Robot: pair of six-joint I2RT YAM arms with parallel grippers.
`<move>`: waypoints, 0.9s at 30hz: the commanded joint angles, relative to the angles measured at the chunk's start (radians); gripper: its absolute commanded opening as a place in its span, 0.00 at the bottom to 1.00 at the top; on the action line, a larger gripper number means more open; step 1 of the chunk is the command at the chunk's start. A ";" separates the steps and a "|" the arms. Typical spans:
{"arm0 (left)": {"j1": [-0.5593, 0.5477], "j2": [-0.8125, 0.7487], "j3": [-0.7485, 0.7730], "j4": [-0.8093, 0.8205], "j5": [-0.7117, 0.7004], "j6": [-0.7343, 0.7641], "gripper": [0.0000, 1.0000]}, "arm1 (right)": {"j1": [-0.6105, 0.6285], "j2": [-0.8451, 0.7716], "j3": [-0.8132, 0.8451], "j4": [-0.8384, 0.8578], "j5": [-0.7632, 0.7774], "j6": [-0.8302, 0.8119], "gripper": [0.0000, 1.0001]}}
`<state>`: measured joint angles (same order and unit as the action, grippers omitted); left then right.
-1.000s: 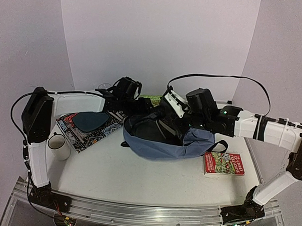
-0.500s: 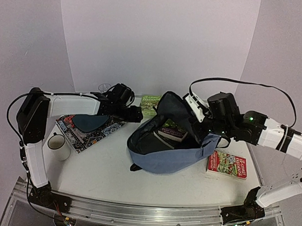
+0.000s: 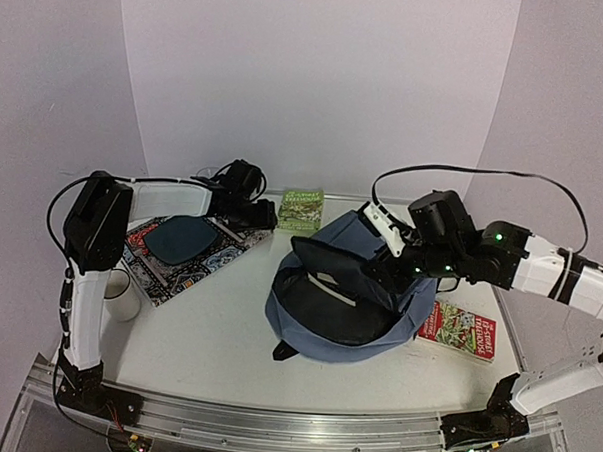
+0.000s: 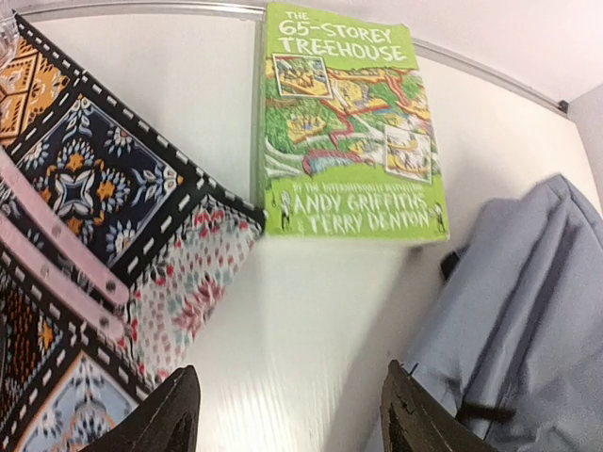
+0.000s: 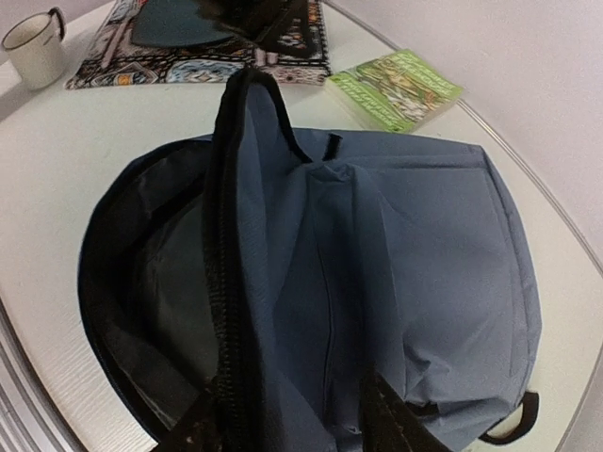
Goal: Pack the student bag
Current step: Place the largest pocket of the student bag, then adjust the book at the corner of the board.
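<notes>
The white table (image 3: 217,332) carries everything. The student bag (image 3: 343,298), a large soft grey-blue fabric backpack with a dark zipper line, lies just toward 3 o'clock of the table's middle; its mouth gapes toward 8 o'clock, and what is inside I cannot make out. At 10 o'clock lies a flat patterned fabric tote with pink handles, a dark teal oval pouch (image 3: 179,239) on top of it; at 12 o'clock a green paperback (image 4: 344,122), apart from the bag; at 4 o'clock a red paperback (image 3: 464,331), tucked against the bag's side; at 8 o'clock a white mug (image 3: 121,300), half hidden by the left arm.

The right gripper (image 5: 292,424) sits astride the bag's raised zipper rim, jaws parted — whether a pad touches the fabric I cannot tell. The left gripper (image 4: 287,424) hovers between the patterned tote and the green paperback, jaws spread on nothing.

Judged so, the step in hand is closing the bag; next, the mouth needs to be zipped shut.
</notes>
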<state>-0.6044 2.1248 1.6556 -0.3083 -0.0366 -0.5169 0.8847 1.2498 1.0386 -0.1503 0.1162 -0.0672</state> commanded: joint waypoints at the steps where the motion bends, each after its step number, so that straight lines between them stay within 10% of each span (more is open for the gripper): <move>1: 0.020 0.094 0.150 0.012 0.011 0.044 0.67 | -0.030 0.071 0.148 -0.008 -0.201 0.033 0.58; 18: 0.038 0.494 0.645 0.020 -0.038 0.270 0.78 | -0.079 0.302 0.265 0.048 -0.235 0.155 0.76; 27: -0.019 0.505 0.504 0.011 -0.141 0.377 0.77 | -0.091 0.287 0.243 0.059 -0.201 0.167 0.77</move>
<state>-0.5795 2.6482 2.2426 -0.2856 -0.0947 -0.2217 0.8058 1.5593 1.2911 -0.1088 -0.1004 0.0804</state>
